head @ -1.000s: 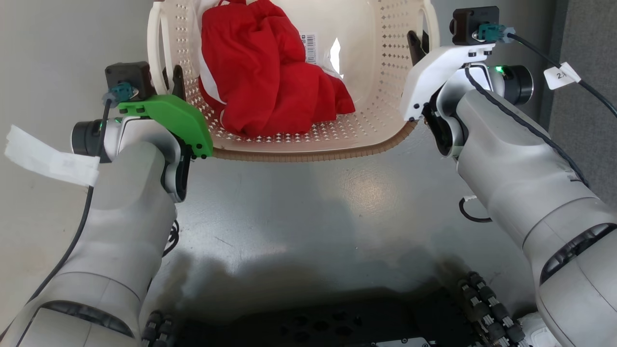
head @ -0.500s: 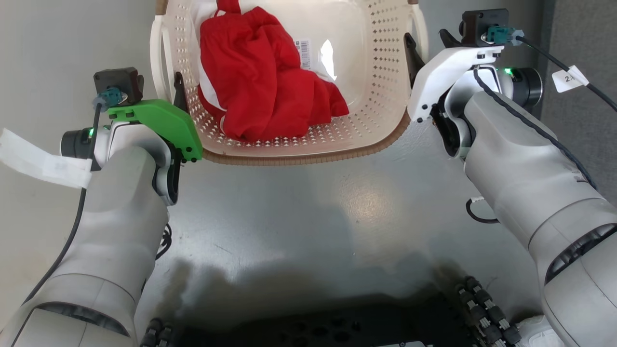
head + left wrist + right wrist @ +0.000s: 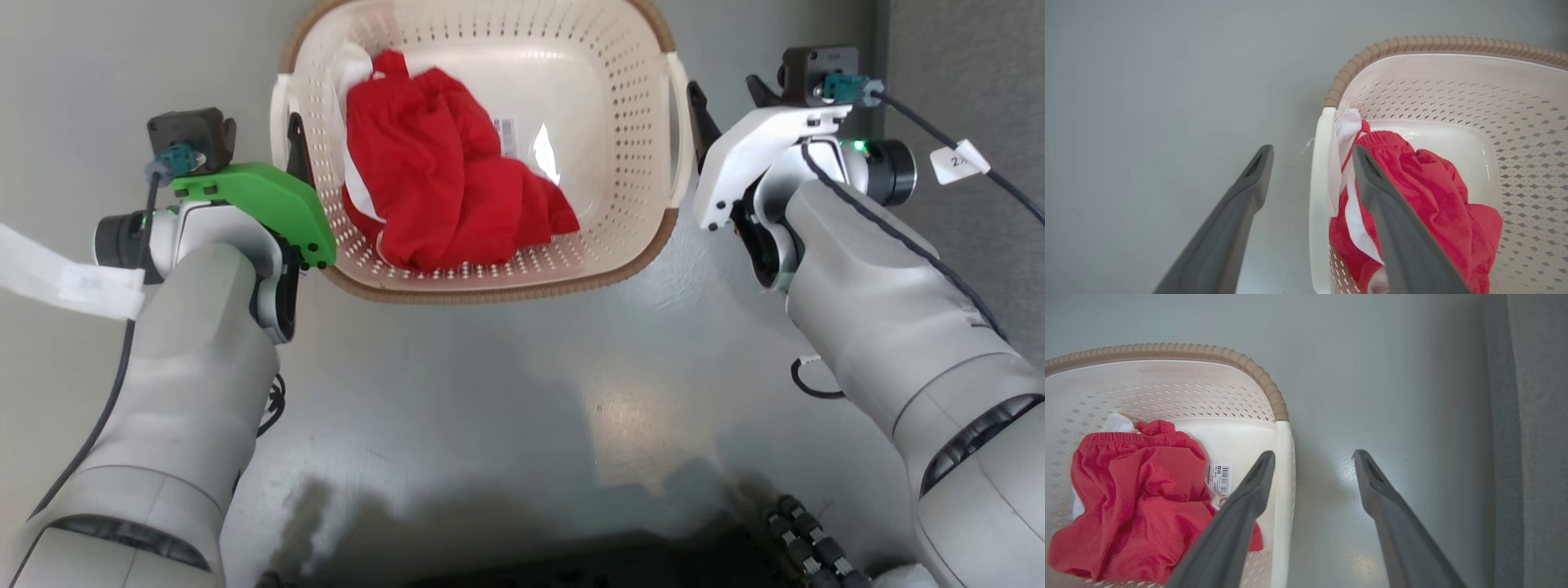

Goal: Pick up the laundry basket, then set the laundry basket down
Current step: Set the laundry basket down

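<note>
two grippers, each spread wide, clamping nothing. laundry basket [image 3: 490, 287] sits on the grey floor [image 3: 490, 408], centred ahead between the arms, with a red garment [image 3: 441, 196] heaped inside. left gripper [image 3: 1311, 151] straddles the left handle [image 3: 1316, 204]: one finger outside the wall, one inside over the cloth. right gripper [image 3: 1313, 453] mirrors it at the right handle [image 3: 1284, 477]. matched side positions probably keep the load level. cannot tell whether the lift is ahead or done.

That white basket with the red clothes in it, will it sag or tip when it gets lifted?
Probably stays stiff: the laundry basket looks like moulded plastic with a thick rim. Likely light, with perforated walls and a red garment inside. The garment lies toward the left handle, so it might dip slightly that side.
</note>
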Controlling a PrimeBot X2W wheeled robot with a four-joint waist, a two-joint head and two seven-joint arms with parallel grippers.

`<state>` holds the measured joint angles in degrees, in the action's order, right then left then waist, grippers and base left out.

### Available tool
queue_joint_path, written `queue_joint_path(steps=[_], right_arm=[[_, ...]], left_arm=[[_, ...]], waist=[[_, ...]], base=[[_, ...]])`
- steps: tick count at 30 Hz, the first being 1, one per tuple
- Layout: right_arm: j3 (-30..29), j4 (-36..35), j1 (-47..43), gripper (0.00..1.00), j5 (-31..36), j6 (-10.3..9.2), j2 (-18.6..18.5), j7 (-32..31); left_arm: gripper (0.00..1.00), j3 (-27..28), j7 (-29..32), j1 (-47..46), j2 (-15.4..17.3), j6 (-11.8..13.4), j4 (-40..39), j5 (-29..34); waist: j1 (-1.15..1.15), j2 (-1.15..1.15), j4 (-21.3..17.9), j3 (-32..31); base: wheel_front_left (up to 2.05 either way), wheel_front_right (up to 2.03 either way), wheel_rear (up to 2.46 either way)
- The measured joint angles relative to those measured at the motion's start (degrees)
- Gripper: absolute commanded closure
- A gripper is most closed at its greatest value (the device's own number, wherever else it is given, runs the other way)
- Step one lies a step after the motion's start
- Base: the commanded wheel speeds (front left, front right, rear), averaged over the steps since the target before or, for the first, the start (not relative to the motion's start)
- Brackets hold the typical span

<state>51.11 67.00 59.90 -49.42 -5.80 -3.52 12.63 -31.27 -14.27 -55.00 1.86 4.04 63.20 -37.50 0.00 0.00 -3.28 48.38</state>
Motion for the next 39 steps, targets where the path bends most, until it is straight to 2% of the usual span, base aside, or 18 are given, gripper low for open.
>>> queue_joint_path(steps=[6, 15, 25, 39], right_arm=[[0.48, 0.0, -0.83, 0.0, 0.04, 0.71, 0.03, 1.05], [-1.25, -0.36, -3.58, 0.0, 0.09, 0.75, 0.01, 1.79], [-8.81, -12.76, -5.57, 0.0, 4.38, 0.11, -2.59, 1.8], [-15.5, -24.57, -21.07, 0.0, 12.33, -0.82, -4.42, 1.8]], left_arm=[[0.0, 1.71, -0.14, 2.72, 1.16, -0.01, -3.26, 0.57], [0.0, 6.09, -0.15, 6.98, 2.54, 0.03, -11.67, 2.53], [0.0, 12.92, -0.15, 15.62, 5.67, 1.03, -22.75, 6.77], [0.0, 17.44, -0.15, 31.99, 4.32, 1.54, -36.13, 13.4]], waist=[[0.0, 0.0, -0.28, -4.41], [0.0, 0.0, -0.57, -11.24], [0.0, 0.0, -0.99, -19.29], [0.0, 0.0, -1.14, -30.76]], base=[[0.0, 0.0, 0.0], [0.0, 0.0, 0.0], [0.0, 0.0, 0.0], [0.0, 0.0, 0.0]])
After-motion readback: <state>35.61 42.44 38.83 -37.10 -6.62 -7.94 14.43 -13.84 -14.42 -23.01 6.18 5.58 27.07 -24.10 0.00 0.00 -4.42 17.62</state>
